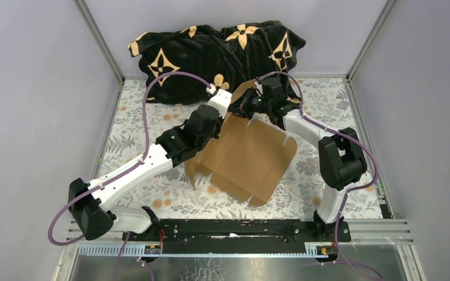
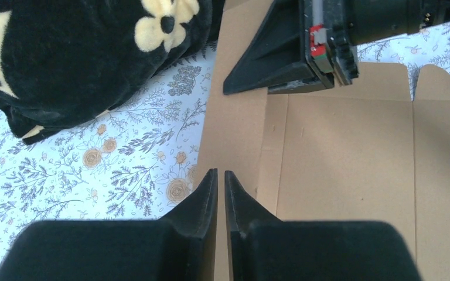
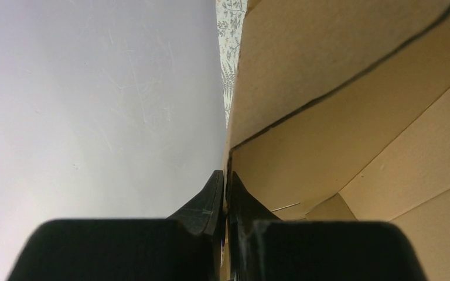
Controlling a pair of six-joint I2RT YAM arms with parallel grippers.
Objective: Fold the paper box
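The paper box (image 1: 252,158) lies as an open sheet in the middle of the desk (image 1: 130,126), with its far flap raised. The right gripper (image 3: 225,175) is closed on the edge of that flap. The left gripper (image 2: 221,175) is almost closed, with only a thin slit, over the left flap. It does not pinch the flap.

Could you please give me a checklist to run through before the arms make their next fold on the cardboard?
1. Right gripper pinching the far flap of the paper box: ok.
2. Left gripper holding the side flap: not ok; fingers nearly closed above it.
3. Far flap lifted off the table: ok.
4. Near flaps folded up: not ok, lying open.
5. Blanket clear of the far flap: cannot tell.
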